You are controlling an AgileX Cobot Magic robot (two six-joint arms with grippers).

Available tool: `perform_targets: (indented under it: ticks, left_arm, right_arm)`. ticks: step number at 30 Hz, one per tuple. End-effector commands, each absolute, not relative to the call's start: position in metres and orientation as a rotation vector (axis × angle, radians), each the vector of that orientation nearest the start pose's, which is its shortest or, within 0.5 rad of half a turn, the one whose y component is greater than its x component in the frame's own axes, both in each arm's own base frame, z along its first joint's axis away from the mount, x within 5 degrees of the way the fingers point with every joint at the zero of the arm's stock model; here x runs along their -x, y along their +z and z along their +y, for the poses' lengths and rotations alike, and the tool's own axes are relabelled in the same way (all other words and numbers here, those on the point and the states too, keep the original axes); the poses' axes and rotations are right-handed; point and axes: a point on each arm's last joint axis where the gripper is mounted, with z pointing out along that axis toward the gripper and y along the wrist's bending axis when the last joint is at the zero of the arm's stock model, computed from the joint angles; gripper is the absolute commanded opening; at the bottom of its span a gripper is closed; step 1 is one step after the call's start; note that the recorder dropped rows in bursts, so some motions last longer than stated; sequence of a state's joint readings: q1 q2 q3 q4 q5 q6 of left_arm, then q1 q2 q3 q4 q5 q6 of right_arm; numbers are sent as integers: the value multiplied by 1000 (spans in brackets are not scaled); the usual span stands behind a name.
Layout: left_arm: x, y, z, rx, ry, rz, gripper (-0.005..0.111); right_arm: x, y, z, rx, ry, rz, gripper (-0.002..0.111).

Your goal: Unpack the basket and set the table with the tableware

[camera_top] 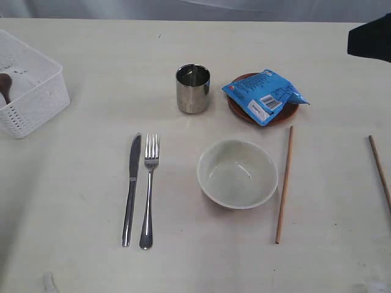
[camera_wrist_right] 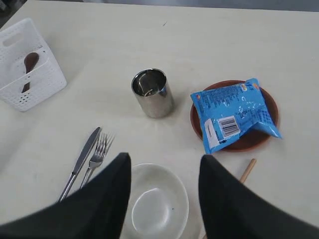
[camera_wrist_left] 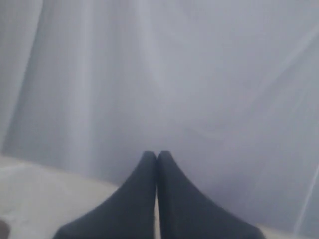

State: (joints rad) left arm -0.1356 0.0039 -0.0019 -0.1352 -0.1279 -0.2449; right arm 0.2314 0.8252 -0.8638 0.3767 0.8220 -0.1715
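Knife (camera_top: pixel 131 189) and fork (camera_top: pixel 148 189) lie nearest on the desk (camera_top: pixel 73 183), beside bowl (camera_top: pixel 237 174), cup (camera_top: pixel 193 88), plate (camera_top: pixel 292 113) and 2 separated chopsticks (camera_top: pixel 284 184); spoon (camera_top: pixel 5 85) lies in basket (camera_top: pixel 36 97) at far left.
Left wrist: left gripper (camera_wrist_left: pixel 157 157) jaws pressed together, empty.
Right wrist: right gripper (camera_wrist_right: pixel 165 158) jaws partly open, empty, raised over the desk.
Next, probably: fetching the spoon.

Tableware (camera_top: pixel 237 174) on table (camera_top: pixel 73 183); spoon (camera_top: pixel 5 85) perhaps in basket (camera_top: pixel 36 110).

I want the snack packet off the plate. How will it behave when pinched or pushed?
The packet looks puffed and crinkled, so it is probably light and floppy and would yield under a pinch. Its glossy film may be slippery. One corner overhangs the plate, so a push would likely slide it off.
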Motion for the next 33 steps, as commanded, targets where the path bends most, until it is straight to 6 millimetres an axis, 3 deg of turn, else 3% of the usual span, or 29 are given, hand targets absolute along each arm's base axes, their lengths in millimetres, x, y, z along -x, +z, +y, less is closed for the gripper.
perform_targets:
  ticks: [1, 5, 9, 11, 14, 17, 20, 27, 30, 33]
  left_arm:
    - [-46, 247, 2, 343, -626, 1055, 0]
    - [-45, 250, 9, 526, -801, 965, 0]
    - [-40, 264, 16, 548, -736, 889, 0]
    - [-40, 269, 21, 647, -786, 868, 0]
    - [-48, 281, 19, 669, -779, 956, 0]
    - [-67, 302, 6, 576, -720, 1177, 0]
    - [-102, 327, -7, 457, -619, 1399, 0]
    - [-207, 374, -42, 43, -433, 1838, 0]
    - [-255, 375, -46, -60, -301, 2055, 0]
    - [-288, 371, -27, -27, 67, 2263, 0]
  right_arm:
    - [-141, 358, 58, 323, 462, 2209, 42]
    - [-141, 358, 58, 324, 462, 2211, 42]
    - [-141, 358, 58, 326, 463, 2215, 42]
    - [-141, 358, 58, 325, 463, 2214, 42]
    - [-141, 358, 58, 325, 463, 2214, 42]
    - [-141, 358, 58, 326, 463, 2215, 42]
    - [-141, 358, 58, 327, 463, 2217, 42]
    - [-140, 357, 58, 333, 458, 2228, 42]
    - [-140, 357, 58, 335, 456, 2230, 42]
    - [-140, 357, 58, 335, 456, 2230, 42]
